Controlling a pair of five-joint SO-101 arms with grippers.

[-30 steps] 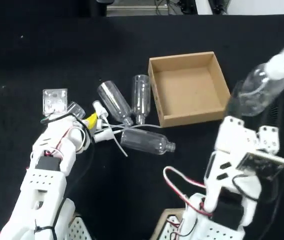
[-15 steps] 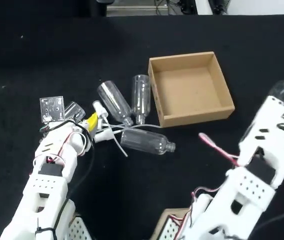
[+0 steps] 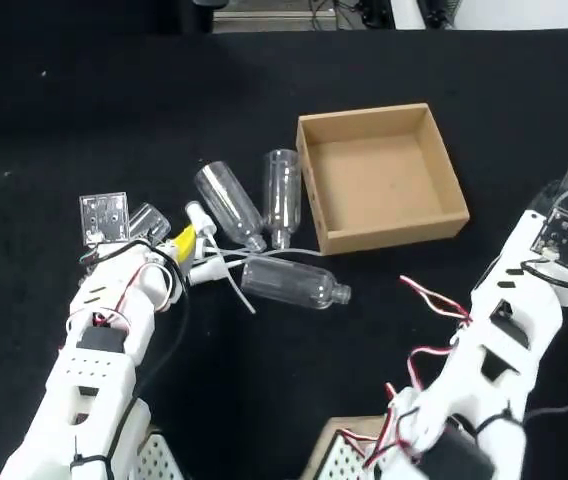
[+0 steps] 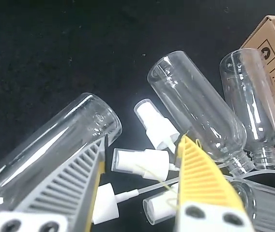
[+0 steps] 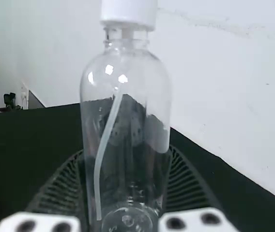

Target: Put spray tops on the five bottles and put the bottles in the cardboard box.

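Toward the desk's (image 3: 84,90) left front: left hand (image 4: 143,145), released, grey and yellow fingers spread wide, low over a clutter of loose spray tops (image 4: 141,162). Just outside the grey finger, a capless bottle (image 4: 55,145) on its side, touching it or nearly so. Beyond the fingertips, two more capless bottles (image 3: 229,205) (image 3: 282,195) lying near each other, necks toward the front edge, the right one just beside the cardboard box (image 3: 394,235). In front of that pair, a fourth bottle (image 3: 294,282) lying crosswise, open neck pointing right, near the box's front left corner.

Right of the desk's middle: the box itself, top open.

At the desk's right edge, well apart from the box: right hand (image 5: 125,193), clenched on the lower body of the fifth bottle (image 5: 125,121), held off the desk, white spray top (image 5: 128,12) fitted, dip tube hanging inside.

Black cloth over the whole desk. Cables (image 3: 344,15) past the far edge. White wall (image 5: 224,72) behind the held bottle.
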